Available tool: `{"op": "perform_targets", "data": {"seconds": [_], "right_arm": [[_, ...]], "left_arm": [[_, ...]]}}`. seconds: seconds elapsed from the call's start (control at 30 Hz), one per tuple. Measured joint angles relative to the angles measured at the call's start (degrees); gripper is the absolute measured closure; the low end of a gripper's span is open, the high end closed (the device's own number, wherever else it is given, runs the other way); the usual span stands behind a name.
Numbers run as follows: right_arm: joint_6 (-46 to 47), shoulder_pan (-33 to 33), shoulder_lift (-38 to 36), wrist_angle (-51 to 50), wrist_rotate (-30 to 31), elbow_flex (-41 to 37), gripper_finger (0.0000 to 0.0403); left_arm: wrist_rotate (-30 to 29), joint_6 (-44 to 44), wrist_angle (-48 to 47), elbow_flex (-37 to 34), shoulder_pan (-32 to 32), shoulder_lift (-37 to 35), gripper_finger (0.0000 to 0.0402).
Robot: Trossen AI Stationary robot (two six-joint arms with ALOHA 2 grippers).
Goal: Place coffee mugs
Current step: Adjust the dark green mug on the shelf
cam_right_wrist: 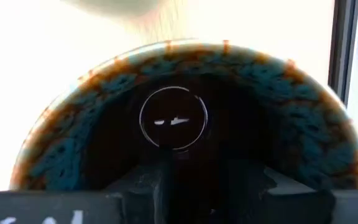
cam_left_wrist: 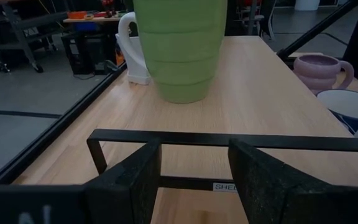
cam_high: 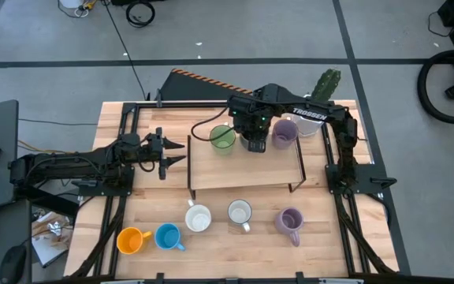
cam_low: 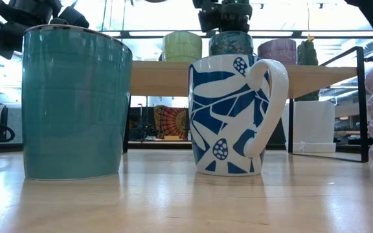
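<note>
Your right gripper [cam_high: 254,142] is clamped on the rim of the teal-and-brown glazed ceramic mug [cam_high: 254,144], on the raised wooden shelf [cam_high: 243,167] between the green ribbed mug [cam_high: 222,138] and the lavender mug [cam_high: 283,133]. Release or lift crookedly and it may knock either neighbour. Your left gripper [cam_high: 172,154] waits beside the shelf, fingers apart.

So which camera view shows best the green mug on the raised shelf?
The left wrist view: the green mug stands close and unobstructed, showing its ribbed wall, though its rim is cut off. The high view shows only its open top from above. The low view shows it small and far. The right wrist view misses it.
</note>
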Motion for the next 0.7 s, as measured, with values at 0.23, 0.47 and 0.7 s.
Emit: {"op": "perform_targets", "data": {"seconds": [0.23, 0.47, 0.7], "right_arm": [[0.02, -0.02, 0.00, -0.13, -0.04, -0.10, 0.0273], [0.02, -0.02, 0.00, -0.15, -1.41, -0.10, 0.0273], [-0.30, -0.24, 0.00, -0.13, -1.43, -0.10, 0.0273]], "left_arm": [[0.00, 0.00, -0.13, 0.00, -0.01, 0.00, 0.0208], [0.00, -0.02, -1.01, 0.00, -0.01, 0.00, 0.0208], [0.00, -0.24, -1.37, 0.00, 0.01, 0.00, 0.0208]]}}
